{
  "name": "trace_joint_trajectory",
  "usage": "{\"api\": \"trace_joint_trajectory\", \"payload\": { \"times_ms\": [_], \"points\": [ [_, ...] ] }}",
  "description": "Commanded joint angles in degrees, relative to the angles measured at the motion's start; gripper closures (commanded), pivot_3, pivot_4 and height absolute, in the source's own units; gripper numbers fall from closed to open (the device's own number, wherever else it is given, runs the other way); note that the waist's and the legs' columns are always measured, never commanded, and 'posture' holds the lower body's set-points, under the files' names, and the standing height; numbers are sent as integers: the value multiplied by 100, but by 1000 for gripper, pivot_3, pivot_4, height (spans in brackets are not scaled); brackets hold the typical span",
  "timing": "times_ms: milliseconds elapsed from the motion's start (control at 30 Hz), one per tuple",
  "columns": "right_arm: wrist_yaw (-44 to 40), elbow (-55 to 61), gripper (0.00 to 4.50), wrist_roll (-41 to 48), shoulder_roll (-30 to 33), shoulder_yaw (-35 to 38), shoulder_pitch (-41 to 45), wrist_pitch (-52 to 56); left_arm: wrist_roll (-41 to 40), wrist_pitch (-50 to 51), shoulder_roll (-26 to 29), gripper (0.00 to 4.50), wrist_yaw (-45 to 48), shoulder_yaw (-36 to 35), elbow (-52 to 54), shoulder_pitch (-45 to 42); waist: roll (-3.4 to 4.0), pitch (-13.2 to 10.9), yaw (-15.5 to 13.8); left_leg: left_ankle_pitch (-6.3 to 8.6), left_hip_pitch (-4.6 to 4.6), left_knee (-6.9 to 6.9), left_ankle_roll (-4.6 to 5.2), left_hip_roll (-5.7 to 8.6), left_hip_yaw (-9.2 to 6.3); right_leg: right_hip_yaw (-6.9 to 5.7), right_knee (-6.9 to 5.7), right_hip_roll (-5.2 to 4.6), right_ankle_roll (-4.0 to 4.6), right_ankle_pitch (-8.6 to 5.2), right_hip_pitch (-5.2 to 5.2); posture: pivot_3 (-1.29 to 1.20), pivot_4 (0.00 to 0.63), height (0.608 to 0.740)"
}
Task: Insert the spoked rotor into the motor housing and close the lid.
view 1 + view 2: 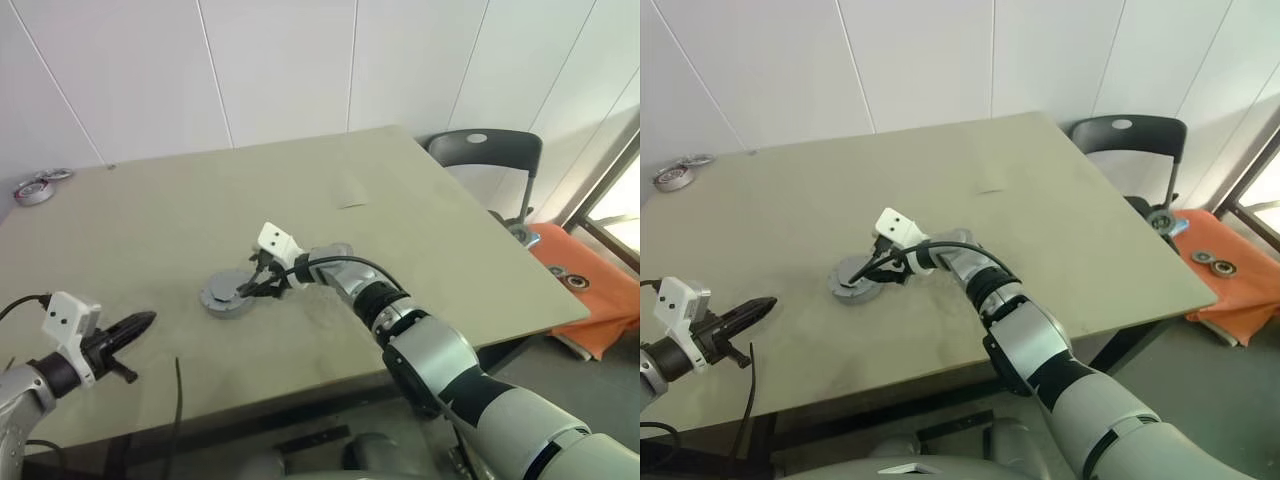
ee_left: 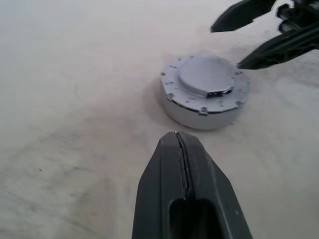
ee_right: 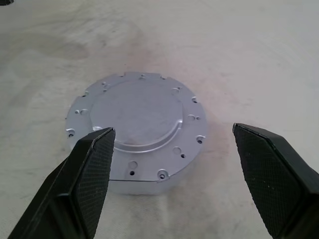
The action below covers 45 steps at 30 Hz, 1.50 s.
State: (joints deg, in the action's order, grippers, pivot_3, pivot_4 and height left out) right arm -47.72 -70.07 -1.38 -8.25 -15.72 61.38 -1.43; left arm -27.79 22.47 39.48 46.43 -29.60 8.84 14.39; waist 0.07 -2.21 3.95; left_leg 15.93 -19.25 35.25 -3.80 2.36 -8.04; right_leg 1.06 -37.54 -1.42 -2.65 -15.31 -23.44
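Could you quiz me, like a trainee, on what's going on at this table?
1. True or false: the silver lid already sits on the round motor housing.
2. Which gripper has open jaws? A) left B) right
3. Fill in: the chair stands beyond the table's ____ edge.

Key: 1 true. 2 B: the right gripper is open at the housing; the left gripper is shut. 3 right.

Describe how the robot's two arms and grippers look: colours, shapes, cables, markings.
Both arms have silver-grey shells with black joint sections. Each wrist carries a small white box with two dark dots, and a thin black cable loops along it. The left gripper and the right gripper each have two black tapered fingers; the right gripper's pads show a fine cross-hatched texture.
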Motion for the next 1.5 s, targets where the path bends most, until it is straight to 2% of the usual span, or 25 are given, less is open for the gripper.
{"api": "trace_joint_trajectory", "payload": {
  "times_ms": [33, 200, 433, 767, 1000, 1267, 1500],
  "points": [
    [79, 165, 552, 185, -1286, 181, 254, 31, 173, -286, 119, 4500, 14, 177, -363, -451, -1, 1, 0, 0, 1, 0, 0, 0, -1, 0, -1, 0, 0, 0, 0, 0, 0, 740],
    [129, 194, 552, 194, -1031, 254, 238, 35, 329, -526, 35, 4500, 108, 611, -894, -1069, -10, 7, 4, 0, 0, 1, -1, 4, 4, 7, -1, -5, -2, 2, 0, 0, 0, 740],
    [307, 262, 552, 341, -657, 554, 262, 135, 847, -1309, -356, 4500, -125, 1206, -2306, -2232, -27, 17, 1, -1, 1, 2, -1, 3, 2, 6, -9, -5, -2, 4, -3, 0, 0, 740],
    [575, 303, 552, 365, -232, 871, 132, 239, 1506, -2733, -851, 4500, -589, 1593, -4897, -3819, -36, 23, -1, -2, -3, 8, -4, 8, 3, 11, -24, -11, -5, 7, -14, 0, 0, 740],
    [651, 387, 552, 329, -62, 962, 11, 288, 1733, -3435, -1202, 4500, -707, 1771, -6140, -4563, -38, 24, 1, -3, -6, 27, -4, 13, 2, 11, -44, -14, -6, 7, -16, 0, 0, 740],
    [727, 431, 552, 291, -7, 1011, -53, 337, 1858, -3548, -1396, 4500, -433, 1955, -6558, -4875, -37, 23, -64, -2, -11, 69, -4, 23, -5, 6, -58, -16, -18, 14, -5, 0, 0, 740],
    [777, 435, 552, 278, -3, 1007, -68, 333, 1837, -3517, -1445, 4500, -185, 2039, -6400, -4809, -36, 23, -141, -3, -9, 87, -3, 29, -3, 10, -58, -17, -31, 23, 3, 0, 0, 740]
  ]
}}
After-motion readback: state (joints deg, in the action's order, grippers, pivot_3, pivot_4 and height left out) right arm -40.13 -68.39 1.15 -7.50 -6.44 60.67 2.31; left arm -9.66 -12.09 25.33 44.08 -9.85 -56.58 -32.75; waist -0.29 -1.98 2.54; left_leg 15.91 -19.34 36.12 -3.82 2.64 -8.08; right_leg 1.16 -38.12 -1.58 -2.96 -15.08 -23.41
